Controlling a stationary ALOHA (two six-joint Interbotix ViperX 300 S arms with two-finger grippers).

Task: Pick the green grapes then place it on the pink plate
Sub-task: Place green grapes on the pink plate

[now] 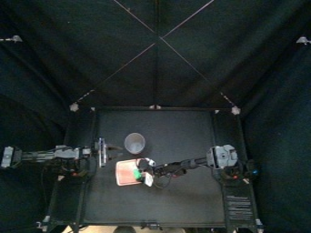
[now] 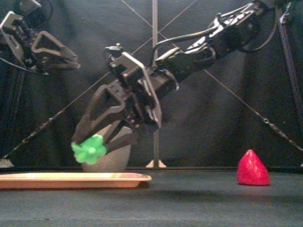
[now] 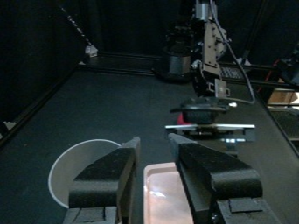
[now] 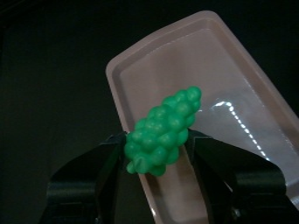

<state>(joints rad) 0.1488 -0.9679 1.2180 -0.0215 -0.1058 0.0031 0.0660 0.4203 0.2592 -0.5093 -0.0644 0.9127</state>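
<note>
The green grapes [image 4: 163,131] hang just above the pink plate [image 4: 205,61], clamped in the right pincer [image 4: 162,150]. The left pincer [image 3: 158,157] gapes empty near the plate's left end. A red strawberry [image 2: 251,168] sits on the desk [image 2: 201,202], well apart.

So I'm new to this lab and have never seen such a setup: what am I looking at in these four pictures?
It is a robot with two black arms at a small black table. One picture looks down from above, and one looks level from the table's front edge. The other two come from cameras on the arms' wrists. The right gripper holds a bunch of green toy grapes above a flat pink tray. A grey cup stands behind the tray, and a red toy strawberry sits off to the right. The left gripper is open and empty, to the left of the tray.
</note>
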